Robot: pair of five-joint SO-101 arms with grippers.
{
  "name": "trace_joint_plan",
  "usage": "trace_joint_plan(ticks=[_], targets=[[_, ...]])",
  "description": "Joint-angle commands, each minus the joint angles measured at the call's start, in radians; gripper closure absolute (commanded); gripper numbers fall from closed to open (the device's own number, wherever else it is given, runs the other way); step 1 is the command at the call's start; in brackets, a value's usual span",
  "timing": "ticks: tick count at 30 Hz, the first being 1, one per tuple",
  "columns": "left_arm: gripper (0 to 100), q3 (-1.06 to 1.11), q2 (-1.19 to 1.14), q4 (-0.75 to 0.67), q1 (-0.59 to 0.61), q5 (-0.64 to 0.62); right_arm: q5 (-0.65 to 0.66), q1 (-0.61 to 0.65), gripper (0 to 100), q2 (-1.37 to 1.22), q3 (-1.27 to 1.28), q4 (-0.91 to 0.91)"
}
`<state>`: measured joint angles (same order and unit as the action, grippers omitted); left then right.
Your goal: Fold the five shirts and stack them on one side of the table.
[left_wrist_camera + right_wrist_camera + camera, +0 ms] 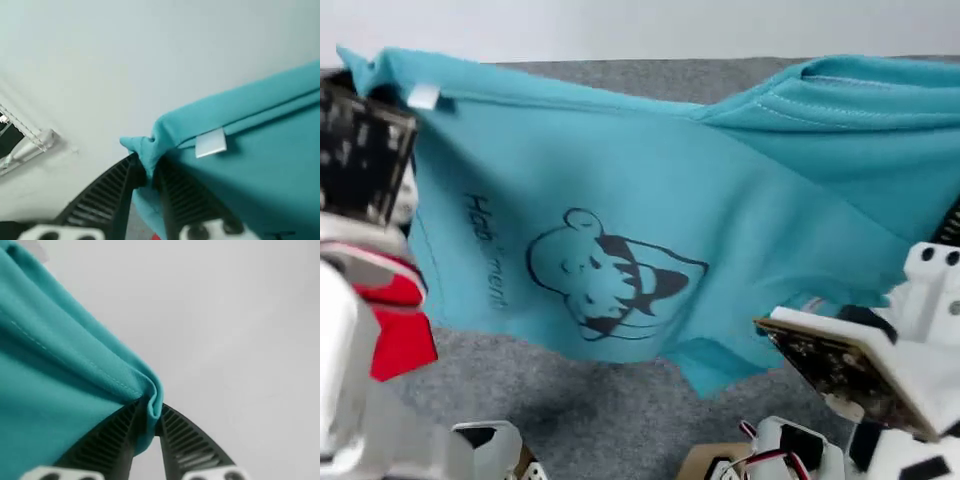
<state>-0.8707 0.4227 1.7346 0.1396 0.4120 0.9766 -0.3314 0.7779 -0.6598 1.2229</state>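
Teal shirt (620, 200) held up in the air above the grey table (570, 410), stretched between two robot arms. Its upper edge runs side to side across the table, and the cloth hangs down from that edge like a curtain. A dark line drawing of a cartoon animal (605, 275) faces the overhead camera.

The left gripper (145, 172) is closed tight on one upper corner of the shirt, with bunched cloth pinched between its ribbed black fingers (107, 192). A small white label (210, 143) sits on the edge just beside that grip. The same label (423, 97) is seen from above near one end of the raised edge, which marks that end as the left arm's.

The right gripper (147, 415) is also clamped shut, holding a stitched, folded edge of the shirt. From its fingers (187, 437) the cloth runs away toward the other arm.

Each gripper has one end of the long edge, so neither arm is nearer to the shirt than the other. The cloth lies between them and below them. The lowest corner hangs close to the table, but whether it touches cannot be told.

The shirt looks spread and ready to be laid down, not yet folded. The next move probably needs both arms to come down together, keeping the edge taut so the cloth lands flat on the table.
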Motion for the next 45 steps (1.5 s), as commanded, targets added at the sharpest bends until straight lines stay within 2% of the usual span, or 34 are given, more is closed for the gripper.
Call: trace_joint_plan(ticks=[1,6,11,17,23,33,41,45], targets=[[100,0.208,0.143,0.018,0.002,-0.003,0.040,-0.018,98.7,-0.039,-0.008,-0.071],[100,0.489,0.342,0.018,0.002,-0.003,0.100,-0.018,98.7,-0.051,-0.008,-0.170],[100,0.616,0.482,0.017,0.002,-0.002,0.130,-0.018,98.7,-0.044,-0.008,-0.239],[100,0.593,0.542,-0.032,0.011,-0.002,0.129,-0.018,98.7,-0.010,-0.040,-0.242],[100,0.407,0.517,-0.057,0.011,0.000,0.127,-0.021,98.7,0.033,-0.041,-0.242],[100,0.116,0.466,-0.060,0.011,0.153,0.129,-0.021,98.7,0.101,-0.041,-0.242],[100,0.117,0.460,-0.049,0.009,0.161,0.129,-0.022,98.7,0.088,-0.031,-0.242],[100,0.280,0.462,-0.048,0.009,0.161,0.127,-0.022,98.7,0.041,0.015,-0.242]])
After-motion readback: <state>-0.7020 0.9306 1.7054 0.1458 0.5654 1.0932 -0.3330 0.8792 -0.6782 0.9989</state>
